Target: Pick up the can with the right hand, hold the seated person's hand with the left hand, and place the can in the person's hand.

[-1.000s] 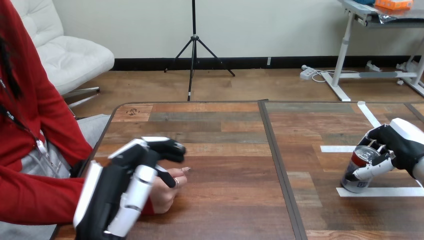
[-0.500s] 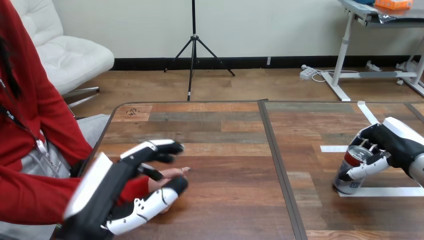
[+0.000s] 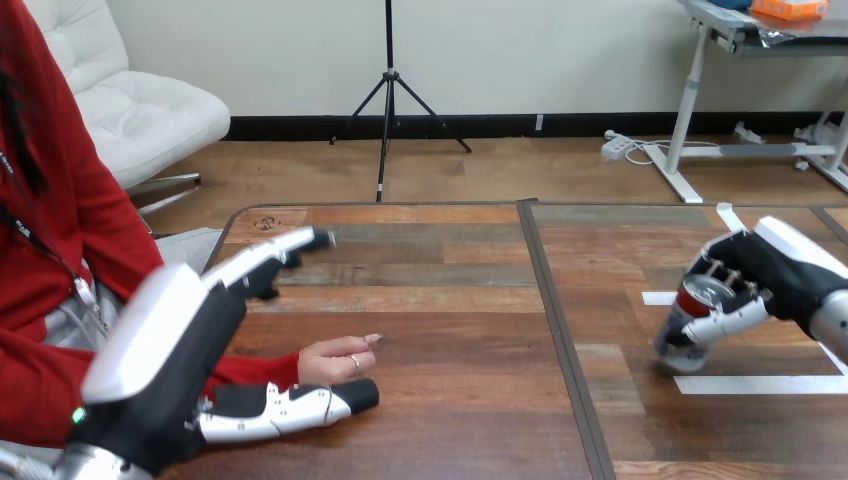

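The can (image 3: 688,322) is seen at the right side of the wooden table (image 3: 450,300), well apart from the person's hand. It is tilted, with its silver top turned up and towards the right hand (image 3: 775,268) and its base lower and to the left. Whether the base touches the table cannot be told. The can is grasped by the right hand: the fingers (image 3: 722,270) are curled over its far side and the thumb (image 3: 728,318) is laid across its near side. It is placed just above a white tape strip (image 3: 760,384) on the table surface; a second strip (image 3: 660,298) lies just beside its upper end.

A dark seam (image 3: 555,320) runs down the table between the can and the person's hand (image 3: 335,360). That hand is rested on the table at the view's left, loosely curled, with its fingertips pointed to the right.

The left hand (image 3: 170,360) is held released, nothing being grasped. Its fingers (image 3: 270,258) are stretched out straight beyond the person's hand and apart from it. Its thumb (image 3: 290,410) is extended well above the table on the near side of the person's hand, just beside it. Contact between the thumb and the person's hand cannot be told.
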